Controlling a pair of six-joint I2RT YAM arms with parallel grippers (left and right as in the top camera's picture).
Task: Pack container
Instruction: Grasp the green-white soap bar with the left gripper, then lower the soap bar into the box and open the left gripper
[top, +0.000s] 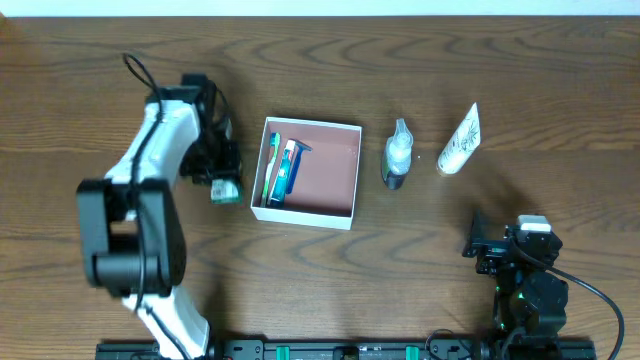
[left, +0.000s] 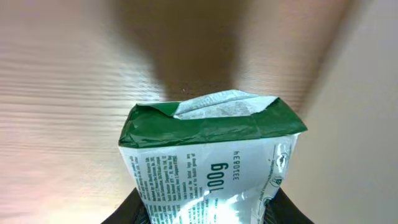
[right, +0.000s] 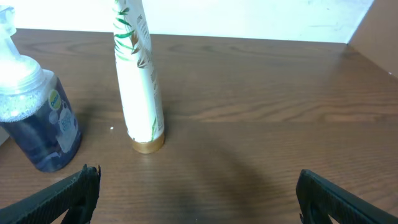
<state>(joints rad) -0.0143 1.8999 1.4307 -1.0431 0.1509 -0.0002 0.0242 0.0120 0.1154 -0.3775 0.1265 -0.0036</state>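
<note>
The container, a square white-walled box with a reddish-brown inside, sits mid-table and holds a green toothbrush and a blue tube along its left side. My left gripper is just left of the container, shut on a green-and-white packet held above the table. A blue bottle with a clear cap and a white tube lie right of the container; both show in the right wrist view, the bottle and the tube. My right gripper is open and empty near the front right.
The left arm's white link stretches over the table's left side. The table's far edge meets a white wall. Bare wood lies between the right gripper and the bottle.
</note>
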